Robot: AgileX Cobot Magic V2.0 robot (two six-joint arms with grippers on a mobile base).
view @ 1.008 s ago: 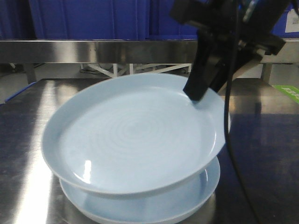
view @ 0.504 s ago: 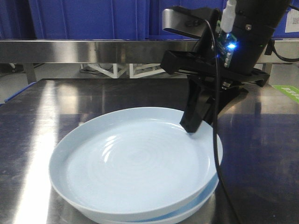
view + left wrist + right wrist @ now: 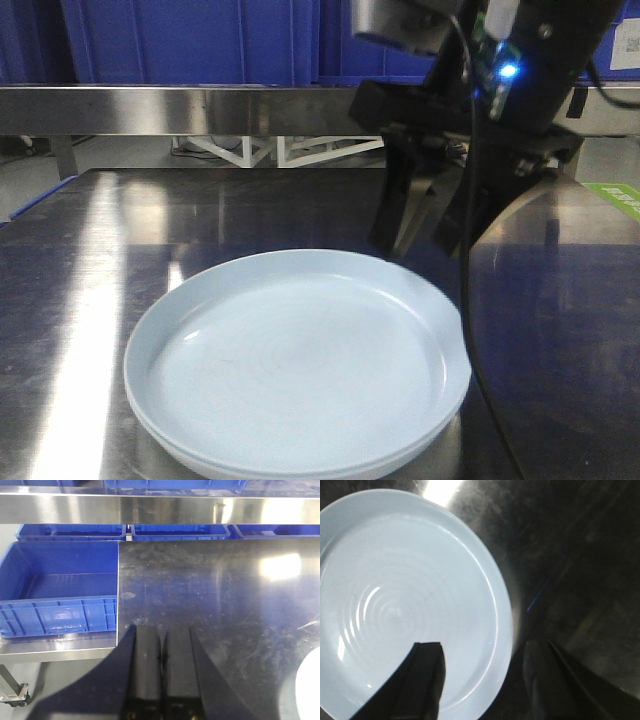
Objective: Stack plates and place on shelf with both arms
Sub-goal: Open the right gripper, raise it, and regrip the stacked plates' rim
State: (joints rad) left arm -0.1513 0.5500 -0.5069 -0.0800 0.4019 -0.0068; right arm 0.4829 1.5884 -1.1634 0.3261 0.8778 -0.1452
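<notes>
The right gripper (image 3: 415,242) had released, jaws spread just above the rim of the 2 plates (image 3: 290,365), now nested flat below them; the left gripper (image 3: 161,655) was clenched, empty.

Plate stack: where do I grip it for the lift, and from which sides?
Pinch both nested rims together at opposite edges of the plate stack. The open right gripper hangs over its right rim; the left gripper, shut over the table, should open and come from the left. Wide, shallow plates would likely tip from one side.
</notes>
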